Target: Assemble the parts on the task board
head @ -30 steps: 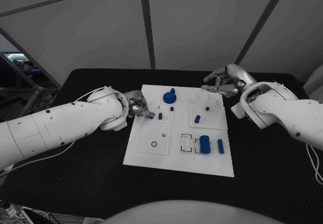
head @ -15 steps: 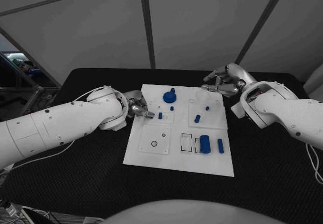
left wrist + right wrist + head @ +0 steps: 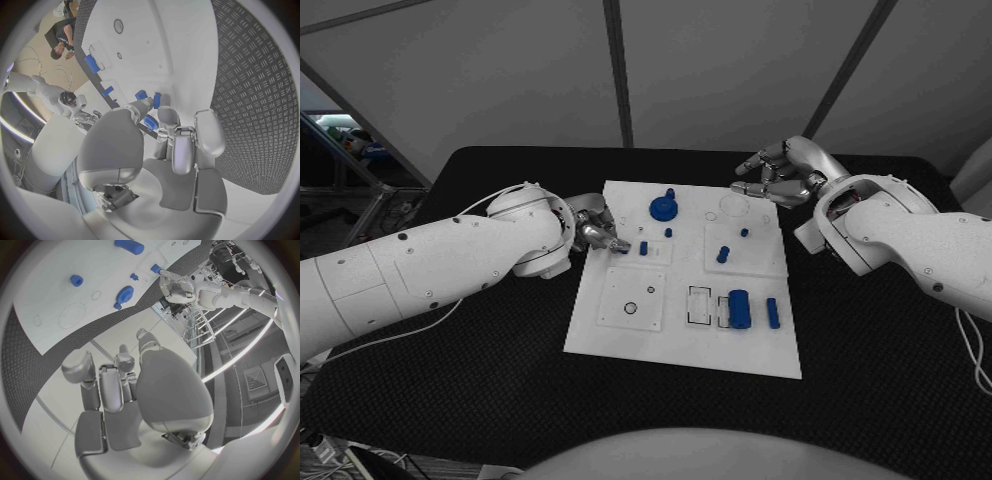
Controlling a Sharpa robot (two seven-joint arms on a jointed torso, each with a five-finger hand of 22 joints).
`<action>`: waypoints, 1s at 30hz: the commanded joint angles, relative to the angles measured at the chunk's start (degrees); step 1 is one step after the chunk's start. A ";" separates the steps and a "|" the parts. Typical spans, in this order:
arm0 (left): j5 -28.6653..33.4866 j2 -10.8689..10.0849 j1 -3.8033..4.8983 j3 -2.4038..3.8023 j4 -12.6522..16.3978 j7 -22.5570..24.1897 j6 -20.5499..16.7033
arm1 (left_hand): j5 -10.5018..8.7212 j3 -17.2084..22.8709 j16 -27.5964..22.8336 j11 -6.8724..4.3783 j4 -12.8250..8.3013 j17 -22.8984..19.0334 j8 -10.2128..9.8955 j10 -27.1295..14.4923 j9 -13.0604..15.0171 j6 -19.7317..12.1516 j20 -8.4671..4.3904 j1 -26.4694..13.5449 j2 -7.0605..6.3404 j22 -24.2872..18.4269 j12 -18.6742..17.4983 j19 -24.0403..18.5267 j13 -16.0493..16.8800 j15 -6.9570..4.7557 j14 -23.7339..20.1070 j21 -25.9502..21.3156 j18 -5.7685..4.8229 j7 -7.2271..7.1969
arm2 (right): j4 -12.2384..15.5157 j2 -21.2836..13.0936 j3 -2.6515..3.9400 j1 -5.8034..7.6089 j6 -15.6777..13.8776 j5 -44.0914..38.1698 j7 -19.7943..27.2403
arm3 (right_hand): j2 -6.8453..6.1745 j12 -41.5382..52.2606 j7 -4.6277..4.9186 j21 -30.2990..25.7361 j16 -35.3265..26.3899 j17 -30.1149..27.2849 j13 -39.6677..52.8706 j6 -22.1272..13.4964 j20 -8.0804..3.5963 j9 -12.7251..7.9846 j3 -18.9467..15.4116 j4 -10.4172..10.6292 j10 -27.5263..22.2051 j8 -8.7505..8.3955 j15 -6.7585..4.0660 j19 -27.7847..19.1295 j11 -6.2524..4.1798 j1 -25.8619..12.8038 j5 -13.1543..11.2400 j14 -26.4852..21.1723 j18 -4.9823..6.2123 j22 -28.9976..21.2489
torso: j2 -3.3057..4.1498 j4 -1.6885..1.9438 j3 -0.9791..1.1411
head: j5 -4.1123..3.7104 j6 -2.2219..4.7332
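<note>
The white task board (image 3: 661,335) lies in the middle of the black table. On it are a blue round knob (image 3: 662,208), a thick blue cylinder (image 3: 740,308), a slim blue bar (image 3: 772,313) and a few small blue pegs (image 3: 723,255). My left hand (image 3: 599,232) is at the board's left edge and pinches a small blue part (image 3: 620,245) (image 3: 150,121) just above the board, beside a standing blue peg (image 3: 643,248). My right hand (image 3: 783,175) hovers by the board's far right corner, its fingers curled in with nothing in them (image 3: 119,385).
Empty outlined slots (image 3: 700,305) and round recesses (image 3: 632,308) mark the near half of the board. Black table (image 3: 473,350) surrounds the board on all sides. The right wrist view shows the knob (image 3: 127,292) and my left hand (image 3: 175,287) across the board.
</note>
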 commanded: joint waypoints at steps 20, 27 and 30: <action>-0.45 0.36 0.05 -0.11 -0.49 -0.39 2.68 | 0.33 7.64 -0.01 -1.51 -7.18 8.93 0.32 1.92 -0.09 0.31 0.03 0.31 0.42 9.12 0.22 0.34 -0.03 -0.45 4.52 0.18 -6.83 -0.23 | 0.12 -0.01 0.03 0.08 0.21 -0.17 0.33 | 0.45 -0.14 -0.06 -0.36 -0.30 1.57 -0.07 0.32 -0.44 -0.10 0.19 0.04 -0.01 0.38 -0.35 -0.09 -0.46 0.10 0.37 2.78 0.63 -0.09 | -0.01 0.03 0.00 | 0.14 0.64; -0.45 0.38 0.07 -0.11 -0.60 -0.41 2.86 | 0.36 7.71 -0.02 -1.51 -7.20 8.92 0.34 1.95 -0.10 0.31 0.02 0.23 0.43 9.12 0.24 0.33 0.03 -0.45 4.51 0.15 -6.82 -0.22 | 0.08 0.02 0.03 0.08 0.21 -0.17 0.34 | 0.45 -0.14 -0.06 -0.36 -0.30 1.57 -0.07 0.32 -0.44 -0.10 0.19 0.04 -0.01 0.38 -0.35 -0.09 -0.46 0.10 0.37 2.78 0.63 -0.09 | -0.04 0.01 0.00 | 0.32 0.73; -0.45 0.41 0.09 -0.11 -0.71 -0.42 2.94 | 0.38 7.75 -0.02 -1.50 -7.19 8.91 0.36 1.97 -0.11 0.30 0.02 0.12 0.44 9.10 0.26 0.31 0.08 -0.45 4.51 0.10 -6.81 -0.21 | 0.07 0.02 0.03 0.08 0.21 -0.17 0.34 | 0.45 -0.14 -0.06 -0.36 -0.30 1.57 -0.07 0.32 -0.44 -0.10 0.19 0.04 -0.01 0.38 -0.35 -0.09 -0.46 0.10 0.37 2.78 0.63 -0.09 | 0.00 0.00 0.01 | 0.35 0.65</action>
